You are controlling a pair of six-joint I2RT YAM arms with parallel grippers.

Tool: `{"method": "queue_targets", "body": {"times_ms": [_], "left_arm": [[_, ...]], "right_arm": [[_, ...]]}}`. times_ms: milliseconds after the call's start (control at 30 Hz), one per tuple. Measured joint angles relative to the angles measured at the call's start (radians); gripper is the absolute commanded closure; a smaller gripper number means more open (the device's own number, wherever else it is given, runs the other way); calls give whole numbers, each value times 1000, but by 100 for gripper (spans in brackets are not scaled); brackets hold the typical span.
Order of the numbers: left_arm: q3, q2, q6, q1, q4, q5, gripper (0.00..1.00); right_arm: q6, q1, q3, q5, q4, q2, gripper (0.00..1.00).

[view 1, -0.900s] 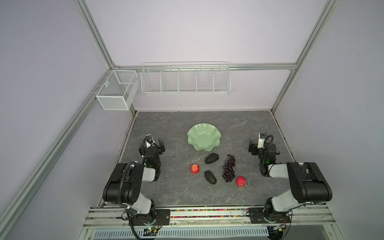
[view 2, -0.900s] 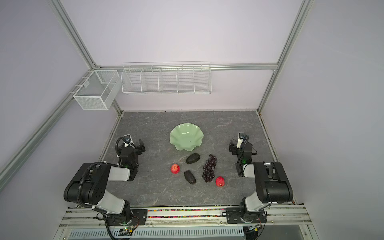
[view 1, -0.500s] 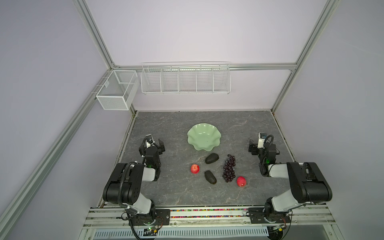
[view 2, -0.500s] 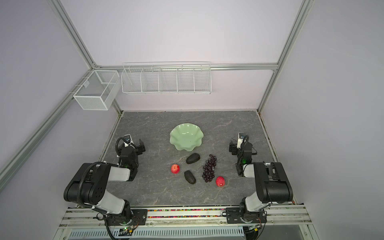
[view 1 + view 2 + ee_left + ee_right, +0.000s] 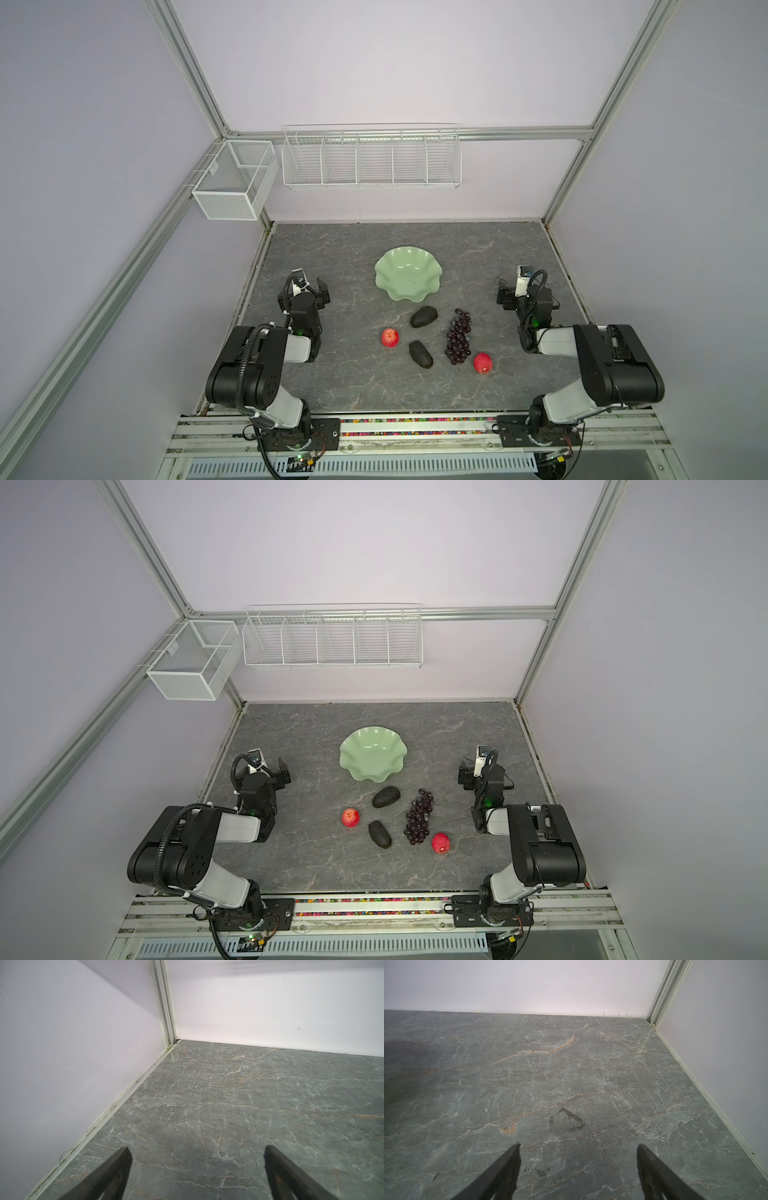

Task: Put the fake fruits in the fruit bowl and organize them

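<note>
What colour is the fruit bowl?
The fruit bowl is plain pale green, clearest in a top view.

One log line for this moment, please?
pale green scalloped bowl: empty | fake fruits: on grey marbled table | jaws: both open, empty

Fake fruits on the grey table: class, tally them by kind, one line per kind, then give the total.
Red apples: 2
Dark avocados: 2
Purple grape bunch: 1
Total: 5

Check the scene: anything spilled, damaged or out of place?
Nothing spilled or toppled. Only oddity: dark smudges on the tabletop just ahead of the right hand, like scuffs or residue.
</note>
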Motion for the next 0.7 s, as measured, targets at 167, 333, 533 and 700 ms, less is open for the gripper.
{"method": "queue_targets", "body": {"times_ms": [167, 333, 533, 700], "left_arm": [[0, 0, -1, 0, 5, -7, 1], [-39, -138, 26, -68, -47, -106, 2], [204, -449, -1, -327, -508, -117, 11], [502, -408, -85, -571, -873, 44, 12]], "right_arm": [[0, 0, -11, 2, 2, -10, 12], [9, 27, -61, 39, -150, -240, 12], [122, 170, 182, 52, -621, -521, 12], [237, 345, 232, -26, -901, -616, 12]]}}
